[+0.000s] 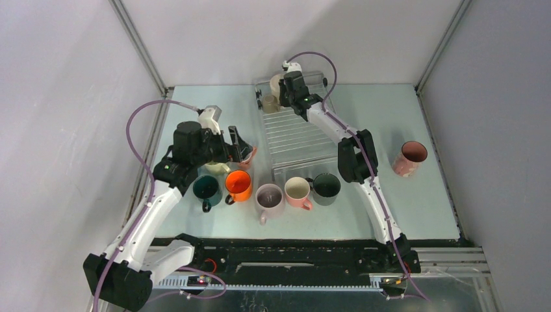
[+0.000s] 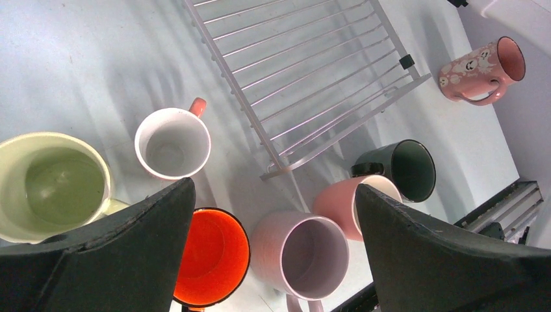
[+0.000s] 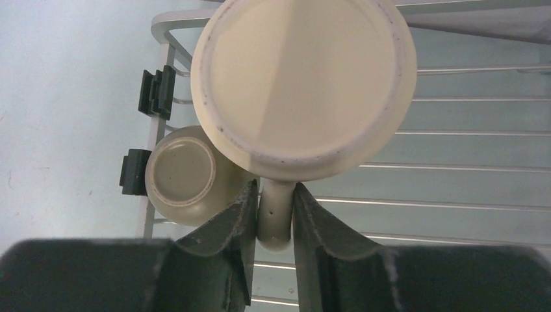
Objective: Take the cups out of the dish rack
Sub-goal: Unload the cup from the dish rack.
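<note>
One cream cup (image 3: 305, 84) | handle between right gripper (image 3: 275, 192) fingers — touching both

Cream glazed ceramic mug (image 3: 305, 84), tiny dark specks. Small round ceramic mug (image 3: 180, 172): olive-green. Tall ceramic mug (image 2: 471, 68): pink w/ white smiley faces. Orange ceramic mug (image 2: 211, 257), black rim. Wire dish rack (image 2: 305, 78): silver-white.

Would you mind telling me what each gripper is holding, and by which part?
The right gripper pinches the upturned cream cup by its handle, on the dish rack; the left gripper is open, holding nothing.
</note>
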You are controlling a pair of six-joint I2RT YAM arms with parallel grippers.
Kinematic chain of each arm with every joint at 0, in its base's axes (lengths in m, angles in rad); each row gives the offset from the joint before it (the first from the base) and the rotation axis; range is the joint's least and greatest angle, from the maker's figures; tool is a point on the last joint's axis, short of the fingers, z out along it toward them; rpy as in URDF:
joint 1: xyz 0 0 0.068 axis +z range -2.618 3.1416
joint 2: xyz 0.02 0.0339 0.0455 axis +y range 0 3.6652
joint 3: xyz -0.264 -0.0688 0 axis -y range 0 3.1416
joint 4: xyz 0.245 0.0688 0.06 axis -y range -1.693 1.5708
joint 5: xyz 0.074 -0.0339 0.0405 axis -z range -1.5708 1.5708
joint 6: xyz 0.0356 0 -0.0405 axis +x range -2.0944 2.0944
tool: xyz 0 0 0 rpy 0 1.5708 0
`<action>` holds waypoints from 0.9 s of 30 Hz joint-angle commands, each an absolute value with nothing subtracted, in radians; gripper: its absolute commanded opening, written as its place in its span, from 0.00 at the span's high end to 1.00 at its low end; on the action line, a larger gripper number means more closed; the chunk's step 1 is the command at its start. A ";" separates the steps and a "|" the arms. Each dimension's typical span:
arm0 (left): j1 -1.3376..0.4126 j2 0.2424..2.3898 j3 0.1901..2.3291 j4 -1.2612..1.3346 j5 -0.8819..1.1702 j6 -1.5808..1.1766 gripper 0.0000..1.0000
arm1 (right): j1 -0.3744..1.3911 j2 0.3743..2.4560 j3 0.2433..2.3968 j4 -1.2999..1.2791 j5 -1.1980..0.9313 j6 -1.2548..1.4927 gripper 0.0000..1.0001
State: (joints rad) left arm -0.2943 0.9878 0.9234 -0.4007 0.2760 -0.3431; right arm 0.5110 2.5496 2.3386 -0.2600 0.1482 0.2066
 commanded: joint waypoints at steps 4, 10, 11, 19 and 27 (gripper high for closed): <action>-0.282 0.995 0.904 -0.361 0.302 -0.360 0.00 | 0.512 2.549 2.357 -0.223 0.168 0.165 0.86; -0.276 1.007 0.900 -0.354 0.304 -0.363 0.00 | 0.505 2.502 2.311 -0.195 0.182 0.157 1.00; -0.276 1.009 0.899 -0.353 0.304 -0.363 0.00 | 0.505 2.491 2.300 -0.188 0.183 0.157 1.00; -0.272 1.014 0.892 -0.337 0.308 -0.369 0.00 | 0.510 2.400 2.218 -0.126 0.208 0.146 1.00; -0.264 1.021 0.890 -0.319 0.319 -0.381 0.00 | 0.518 2.315 2.174 -0.101 0.240 0.122 1.00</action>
